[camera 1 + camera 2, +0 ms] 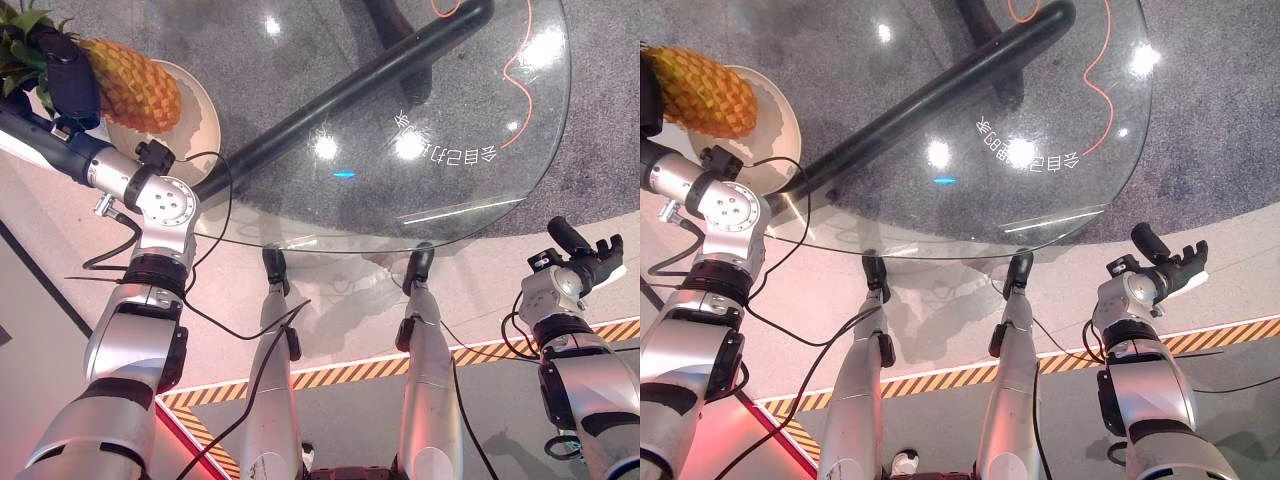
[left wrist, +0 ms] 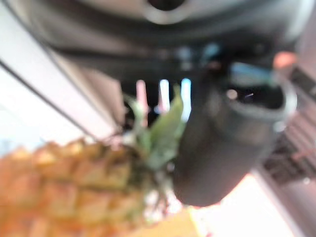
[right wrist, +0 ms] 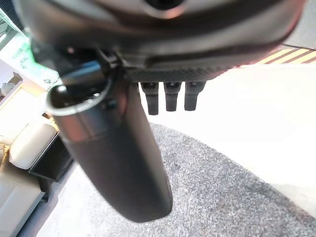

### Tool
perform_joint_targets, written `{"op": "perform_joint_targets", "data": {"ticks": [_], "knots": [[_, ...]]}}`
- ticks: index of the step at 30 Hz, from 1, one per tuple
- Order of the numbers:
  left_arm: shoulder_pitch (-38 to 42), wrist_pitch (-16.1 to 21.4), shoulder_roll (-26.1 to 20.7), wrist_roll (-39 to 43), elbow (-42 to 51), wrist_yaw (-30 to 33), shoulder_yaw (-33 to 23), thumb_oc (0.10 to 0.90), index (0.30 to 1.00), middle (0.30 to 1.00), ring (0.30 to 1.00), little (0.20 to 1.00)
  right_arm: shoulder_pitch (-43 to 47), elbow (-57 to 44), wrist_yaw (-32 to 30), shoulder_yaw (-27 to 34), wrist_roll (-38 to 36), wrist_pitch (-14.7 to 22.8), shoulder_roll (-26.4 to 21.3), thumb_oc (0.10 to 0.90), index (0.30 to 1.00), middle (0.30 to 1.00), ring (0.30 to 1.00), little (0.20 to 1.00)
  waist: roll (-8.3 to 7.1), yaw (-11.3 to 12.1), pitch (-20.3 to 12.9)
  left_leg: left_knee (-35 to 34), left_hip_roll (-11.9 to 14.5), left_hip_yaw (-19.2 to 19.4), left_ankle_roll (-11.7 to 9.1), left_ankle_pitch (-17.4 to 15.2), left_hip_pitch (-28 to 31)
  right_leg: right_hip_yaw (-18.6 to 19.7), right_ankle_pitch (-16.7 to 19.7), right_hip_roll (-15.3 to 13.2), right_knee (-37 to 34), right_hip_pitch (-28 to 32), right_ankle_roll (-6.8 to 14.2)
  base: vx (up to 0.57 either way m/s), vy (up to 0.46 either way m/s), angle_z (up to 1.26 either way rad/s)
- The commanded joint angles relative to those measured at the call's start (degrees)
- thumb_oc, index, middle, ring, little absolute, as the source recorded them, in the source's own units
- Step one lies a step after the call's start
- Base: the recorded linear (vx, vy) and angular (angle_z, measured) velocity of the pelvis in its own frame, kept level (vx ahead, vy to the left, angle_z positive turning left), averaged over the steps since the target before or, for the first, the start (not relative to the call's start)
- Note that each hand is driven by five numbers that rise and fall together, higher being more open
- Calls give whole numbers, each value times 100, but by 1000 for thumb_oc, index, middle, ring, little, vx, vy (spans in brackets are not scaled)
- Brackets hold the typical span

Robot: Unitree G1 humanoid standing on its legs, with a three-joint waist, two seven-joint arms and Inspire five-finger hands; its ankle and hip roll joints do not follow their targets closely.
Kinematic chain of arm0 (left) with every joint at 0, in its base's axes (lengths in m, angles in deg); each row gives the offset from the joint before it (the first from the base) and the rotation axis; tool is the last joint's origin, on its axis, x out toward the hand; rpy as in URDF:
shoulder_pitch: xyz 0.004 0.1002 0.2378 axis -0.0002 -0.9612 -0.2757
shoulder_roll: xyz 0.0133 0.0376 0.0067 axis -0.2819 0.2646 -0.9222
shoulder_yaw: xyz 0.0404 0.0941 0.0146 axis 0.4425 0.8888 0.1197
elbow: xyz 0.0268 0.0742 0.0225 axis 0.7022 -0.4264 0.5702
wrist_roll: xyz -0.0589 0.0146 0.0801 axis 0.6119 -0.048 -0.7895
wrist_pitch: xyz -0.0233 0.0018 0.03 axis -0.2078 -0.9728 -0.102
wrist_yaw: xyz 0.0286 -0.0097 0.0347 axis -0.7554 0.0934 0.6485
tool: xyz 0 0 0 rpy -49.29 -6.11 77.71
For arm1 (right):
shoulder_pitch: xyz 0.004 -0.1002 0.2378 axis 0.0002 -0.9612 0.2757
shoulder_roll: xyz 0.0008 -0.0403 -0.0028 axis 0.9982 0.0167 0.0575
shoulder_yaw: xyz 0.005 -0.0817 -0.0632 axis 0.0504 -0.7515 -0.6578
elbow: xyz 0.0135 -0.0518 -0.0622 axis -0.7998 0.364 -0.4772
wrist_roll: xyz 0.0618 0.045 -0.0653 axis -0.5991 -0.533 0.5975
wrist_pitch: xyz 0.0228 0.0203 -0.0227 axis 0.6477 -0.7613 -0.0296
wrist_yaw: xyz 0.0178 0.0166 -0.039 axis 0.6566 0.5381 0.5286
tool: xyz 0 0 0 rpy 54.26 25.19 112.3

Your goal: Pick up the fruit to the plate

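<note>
Holding, left eye view: my left hand (image 1: 68,75) sits at the upper left of the frame, its dark fingers wrapped around the pineapple (image 1: 135,85) where the leafy crown meets the fruit.
Fruit, left eye view: the pineapple lies tilted over the cream plate (image 1: 205,125), its orange body above the plate's middle; I cannot tell whether it touches the plate.
Table, left eye view: the plate rests on the round glass table (image 1: 500,150), near its left rim, with a black tube showing through the glass.
Right hand, left eye view: my right hand (image 1: 590,255) hangs at the right edge, off the table, over the pale floor.
Right eye view: the pineapple (image 1: 705,92) shows at the upper left over the plate (image 1: 780,130); my right hand (image 1: 1170,262) is at the right, fingers loosely bent, grasping nothing.
Left wrist view: blurred pineapple skin and green leaves lie just beside my thumb (image 2: 222,148).
Right wrist view: my thumb (image 3: 116,163) shows against grey carpet and my relaxed fingers (image 3: 170,96) against the pale floor, empty.
</note>
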Motion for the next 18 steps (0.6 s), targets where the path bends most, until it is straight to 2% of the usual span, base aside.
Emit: {"op": "perform_joint_targets", "data": {"ticks": [1, 18], "knots": [[805, 223, -817, -193, -204, 245, -36, 100, 300, 300, 300, 200, 30, 308, 7, 180, -173, 142, -476, 800, 900, 900, 900, 900, -177, 132, -105, 558, 45, -147, -70, -476, -22, -59, -80, 260, 183, -31, -75, 0, 0, 0], [799, 130, -831, 28, -604, 47, -77, 100, 300, 300, 300, 200, 172, 245, 168, 64, -201, 267, -446, 800, 900, 900, 900, 900, -207, 121, -105, 601, 26, -165, -65, -529, -151, -27, -118, 292, 175, -140, -95, 0, 0, 0]]}}
